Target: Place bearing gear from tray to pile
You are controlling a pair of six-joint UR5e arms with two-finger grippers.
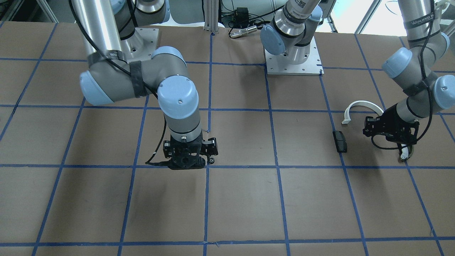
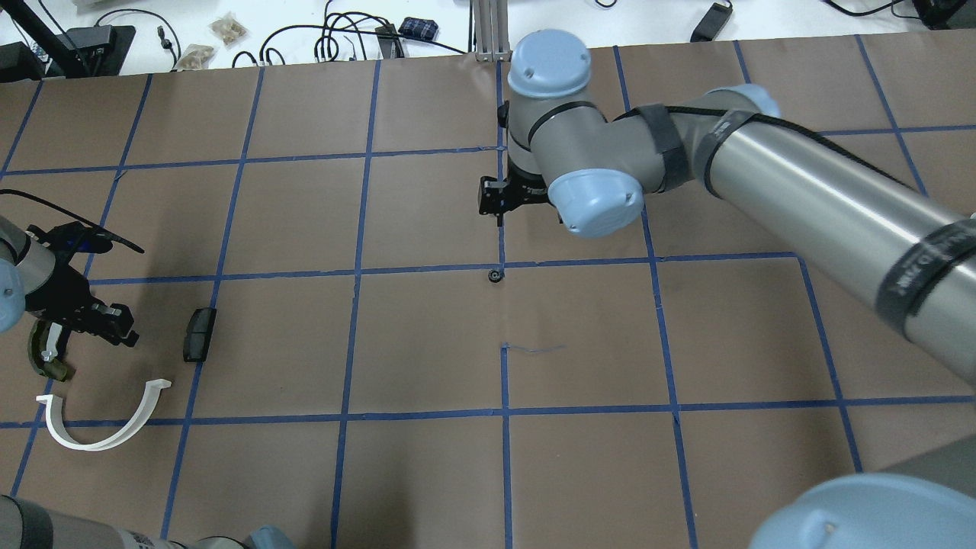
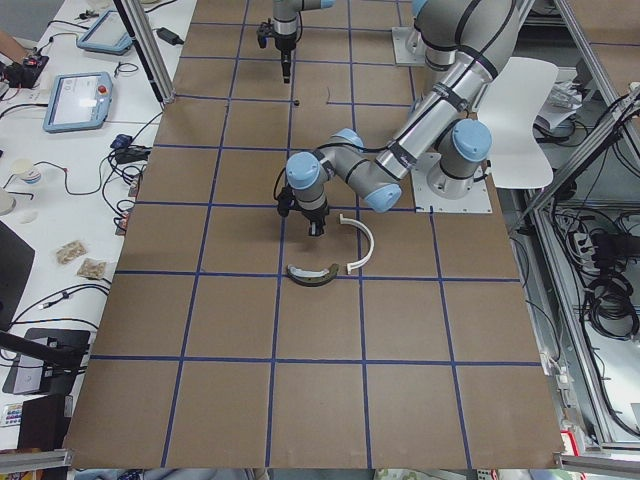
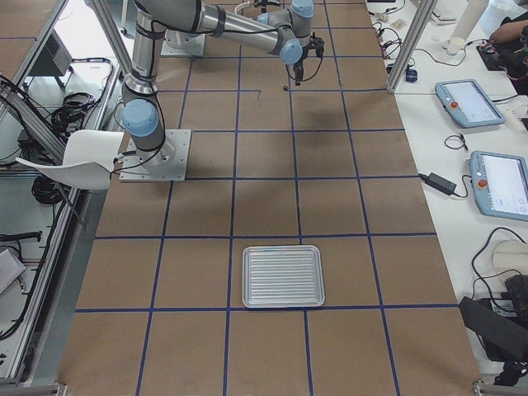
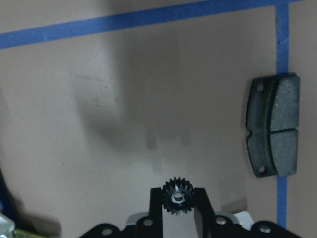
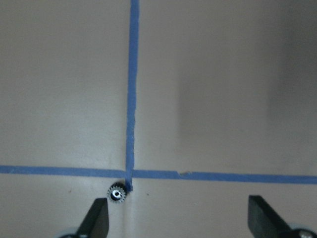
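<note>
Dropping the gear [image 5: 179,197] carelessly was, I judged, the main risk. Small, round and toothed, it could land on edge and roll across the table [image 2: 381,343], away from the pile, if the left gripper [image 5: 180,207] let go with any height under it. I could not tell how high it hung. It could also strike the dark block [image 5: 274,131], at two o'clock from it in the left wrist view, and bounce.

Further right, a second gear [image 2: 496,275] lay loose on the table, at six o'clock from the right gripper [image 6: 179,218] in the overhead view. It sat close to one finger rather than midway, so a descent from there could knock it aside.

The left gripper was closed down narrow on the first gear, clamping its toothed rim from both sides. In the overhead view the block lay at three o'clock from it. The olive-black curved piece [image 2: 46,354] was just beside it at eight o'clock, and the white half-ring [image 2: 99,427] at six.

The right gripper was spread wide, holding and touching nothing. The tray [image 4: 283,247] lay well apart from both grippers.
</note>
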